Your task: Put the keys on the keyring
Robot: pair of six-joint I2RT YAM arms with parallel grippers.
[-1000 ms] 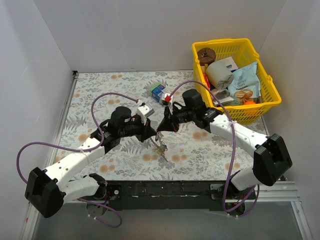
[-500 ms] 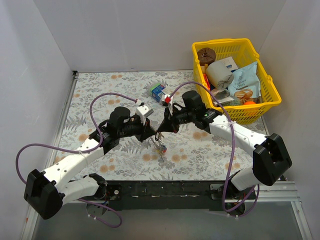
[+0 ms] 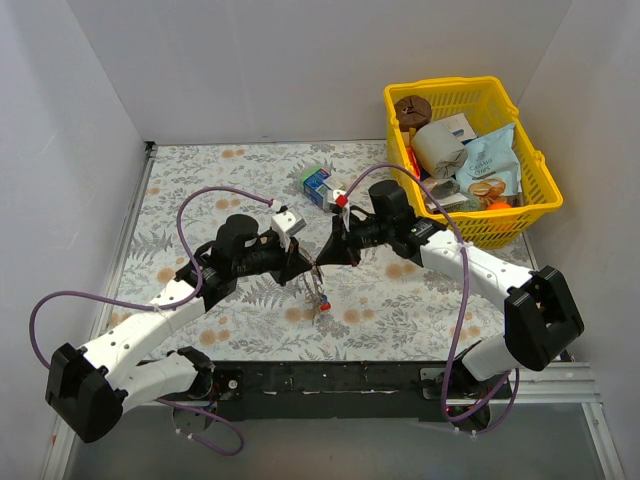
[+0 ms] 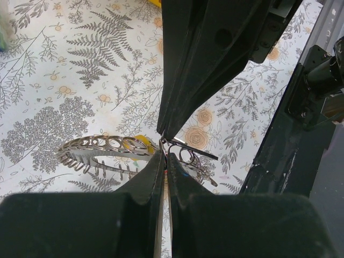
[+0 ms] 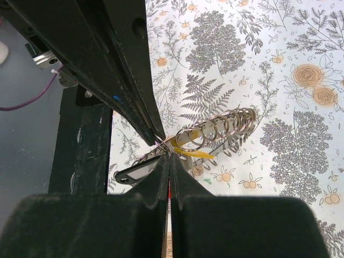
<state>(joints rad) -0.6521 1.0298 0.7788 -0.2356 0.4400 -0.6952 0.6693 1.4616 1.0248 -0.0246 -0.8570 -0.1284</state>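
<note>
Both grippers meet tip to tip above the middle of the mat. My left gripper (image 3: 309, 268) and my right gripper (image 3: 319, 266) are both shut on the thin wire of the keyring (image 3: 316, 275). The keyring shows as a grey row of metal loops in the left wrist view (image 4: 102, 145) and the right wrist view (image 5: 228, 124). The keys (image 3: 323, 298) hang below the tips. A yellow key head (image 5: 192, 152) and a dark tag (image 5: 137, 172) show in the right wrist view, and the yellow head also shows in the left wrist view (image 4: 141, 143). A red key (image 3: 324, 306) hangs lowest.
A yellow basket (image 3: 540, 200) full of packets and a roll stands at the back right. A blue-green carton (image 3: 316, 183) lies on the mat behind the grippers. Purple cables loop over both arms. White walls close the left, back and right sides.
Both grippers have stayed tip to tip and shifted slightly. The hanging bunch of keys has swung a little and hangs about as low as a second ago.
</note>
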